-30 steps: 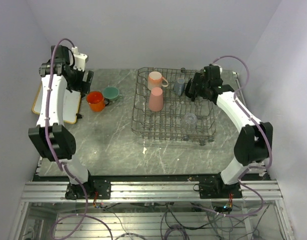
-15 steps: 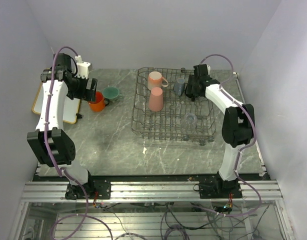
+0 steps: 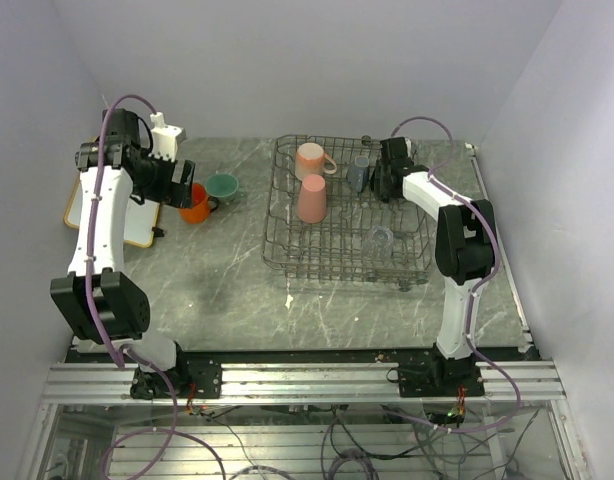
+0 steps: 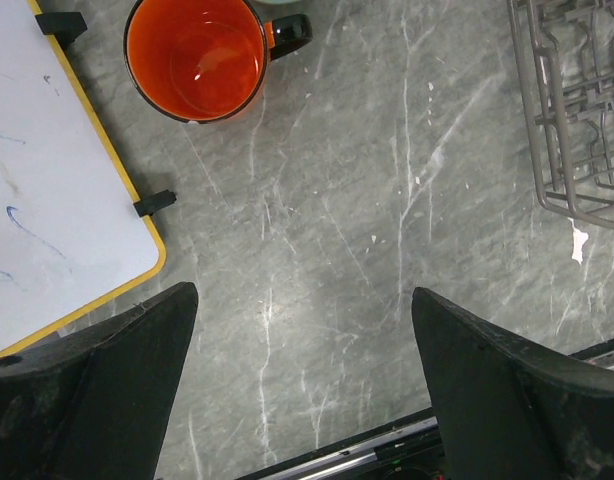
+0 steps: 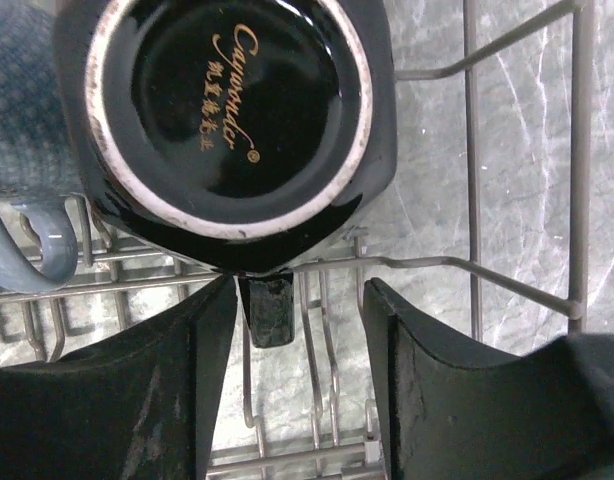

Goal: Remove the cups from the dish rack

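Note:
The dish rack point(image 3: 347, 250) holds a pale pink mug point(image 3: 312, 158), a tall pink tumbler point(image 3: 311, 198), a grey-blue cup point(image 3: 359, 172) and a clear glass point(image 3: 381, 238). My right gripper point(image 3: 385, 183) is low at the rack's back right. In the right wrist view it point(image 5: 299, 380) is open, and the handle point(image 5: 269, 308) of an upturned black mug point(image 5: 227, 110) sits between its fingers. The orange mug point(image 3: 197, 205) and the mint green mug point(image 3: 223, 185) stand on the table left of the rack. My left gripper point(image 4: 302, 330) is open and empty, above the table beside the orange mug point(image 4: 195, 55).
A wood-framed whiteboard point(image 3: 137, 215) lies at the table's left edge, and it also shows in the left wrist view point(image 4: 47, 200). The rack's near corner point(image 4: 577, 110) is to the right in the left wrist view. A small white scrap point(image 3: 289, 299) lies in front of the rack.
My right gripper has moved a little left and back, down over the black mug. My left gripper has moved nearer, partly over the orange mug.

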`<action>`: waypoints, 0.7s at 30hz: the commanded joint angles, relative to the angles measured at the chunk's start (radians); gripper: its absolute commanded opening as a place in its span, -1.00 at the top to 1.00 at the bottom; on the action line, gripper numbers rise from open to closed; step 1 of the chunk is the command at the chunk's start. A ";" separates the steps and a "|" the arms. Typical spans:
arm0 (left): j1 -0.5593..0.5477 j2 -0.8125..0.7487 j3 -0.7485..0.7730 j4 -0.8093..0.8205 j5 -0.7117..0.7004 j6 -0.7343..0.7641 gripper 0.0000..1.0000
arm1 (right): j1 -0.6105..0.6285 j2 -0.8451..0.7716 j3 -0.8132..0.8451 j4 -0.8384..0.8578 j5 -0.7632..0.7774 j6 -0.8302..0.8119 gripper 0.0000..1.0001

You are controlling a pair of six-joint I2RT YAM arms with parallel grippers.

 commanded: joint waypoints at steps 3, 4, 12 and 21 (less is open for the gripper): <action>0.004 -0.027 0.028 -0.048 0.034 0.026 -0.98 | 0.003 -0.010 -0.005 0.073 0.012 -0.060 0.01; 0.004 -0.027 0.029 -0.049 0.036 0.028 -0.98 | 0.003 -0.007 -0.004 0.075 0.006 -0.067 0.04; 0.004 -0.012 0.034 -0.056 0.031 0.024 -0.98 | 0.003 -0.008 -0.014 0.100 -0.021 -0.088 0.24; 0.004 -0.035 0.003 -0.054 0.107 0.033 -0.98 | 0.003 -0.129 -0.120 0.168 -0.044 -0.059 1.00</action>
